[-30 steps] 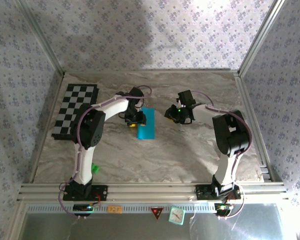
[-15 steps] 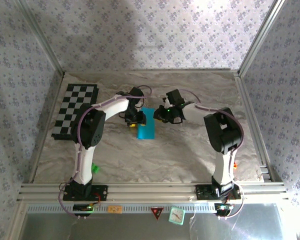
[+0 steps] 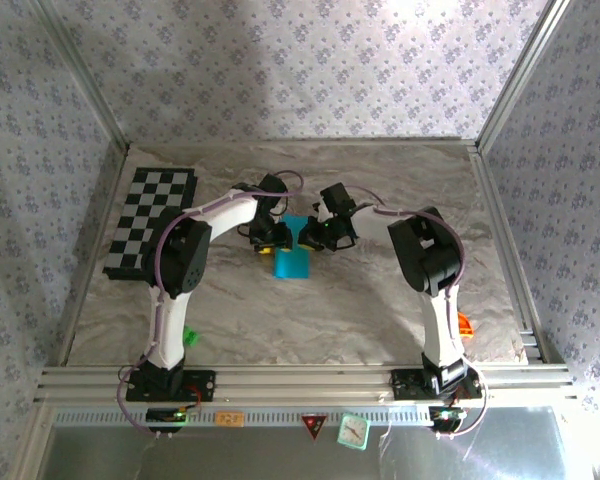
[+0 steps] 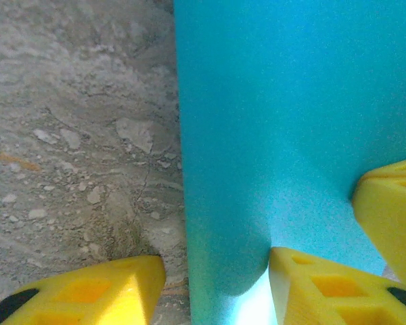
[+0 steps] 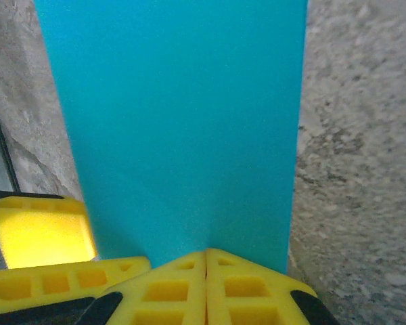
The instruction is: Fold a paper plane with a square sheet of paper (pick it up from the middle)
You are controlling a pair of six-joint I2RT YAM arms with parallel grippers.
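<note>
Find the square sheet of paper flat on the marbled table, directly between the two grippers, presenting as a plain cyan rectangle longer than wide. Note the far end tucked under both gripper heads in the top view, and the near end reaching back toward the arm bases.

Locate the left gripper at the sheet's left long edge. In the left wrist view, read the left gripper as released: yellow fingers spread, one fingertip over bare table outside the edge, the other over the square sheet of paper, nothing clamped. Observe a slight upward curl of the sheet beside the inner fingertip. Note also one yellow finger of the opposite arm at the right border of that view.

Locate the right gripper at the opposite long edge, facing the left one. In the right wrist view, read the right gripper as clenched: both yellow pads pressed flat together, tips meeting the near edge of the square sheet of paper. Paper nipped between the pads or merely touched: not determinable.

Moving outward, find the checkerboard mat well to the left of the left gripper, a small green block well behind it near the left arm's base, and a small orange object well behind the right gripper beside the right arm's column.
</note>
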